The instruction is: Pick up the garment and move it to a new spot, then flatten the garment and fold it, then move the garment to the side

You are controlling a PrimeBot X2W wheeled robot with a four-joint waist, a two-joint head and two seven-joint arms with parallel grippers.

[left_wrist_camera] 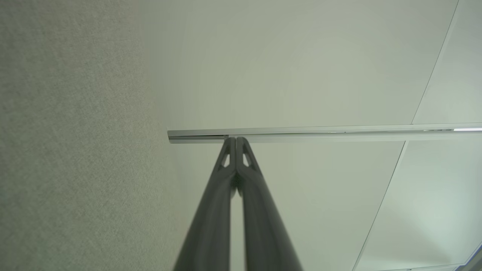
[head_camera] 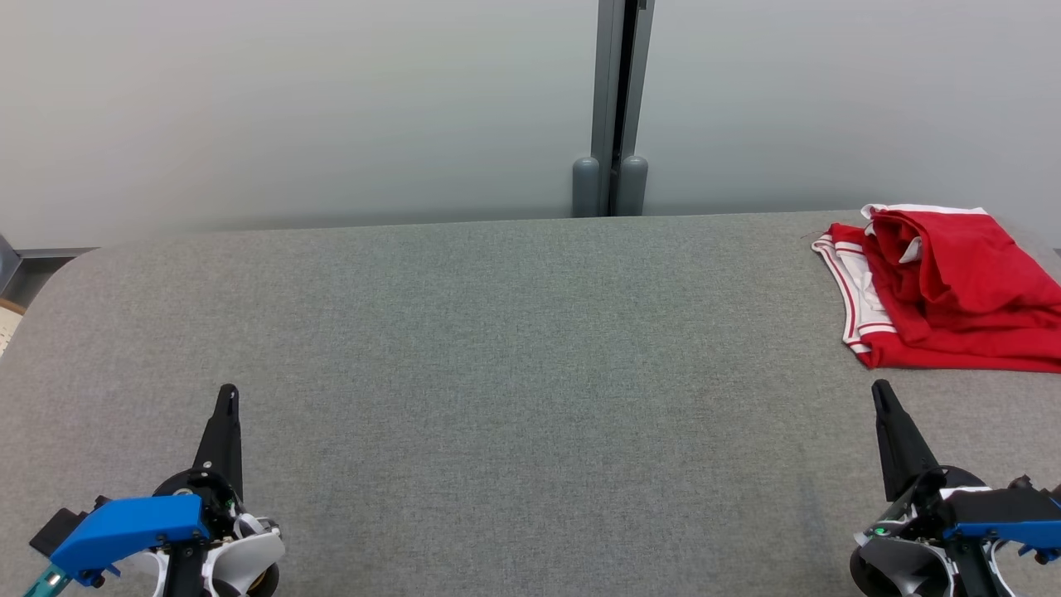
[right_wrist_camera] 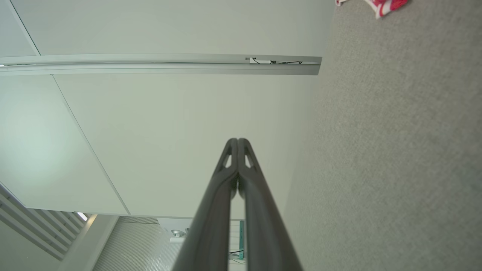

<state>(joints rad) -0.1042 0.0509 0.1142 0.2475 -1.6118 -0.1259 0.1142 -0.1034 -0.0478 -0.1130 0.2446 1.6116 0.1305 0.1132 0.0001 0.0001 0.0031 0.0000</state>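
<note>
A red garment (head_camera: pixel 953 290) with white striped trim lies loosely folded at the far right of the grey table (head_camera: pixel 514 356), partly cut off by the head view's right edge. A corner of the garment (right_wrist_camera: pixel 380 5) shows at the top of the right wrist view. My right gripper (head_camera: pixel 880 390) hovers near the table's front right, just in front of the garment and apart from it, shut with nothing held. My left gripper (head_camera: pixel 228 391) stands at the front left, far from the garment, shut and empty. Both wrist views show the fingertips (left_wrist_camera: pixel 236 140) pressed together (right_wrist_camera: pixel 238 140).
A pale frosted wall stands behind the table, with a grey vertical post (head_camera: pixel 615 108) at its middle. The table's left corner is rounded (head_camera: pixel 75 265). A wide stretch of bare grey felt lies between the two grippers.
</note>
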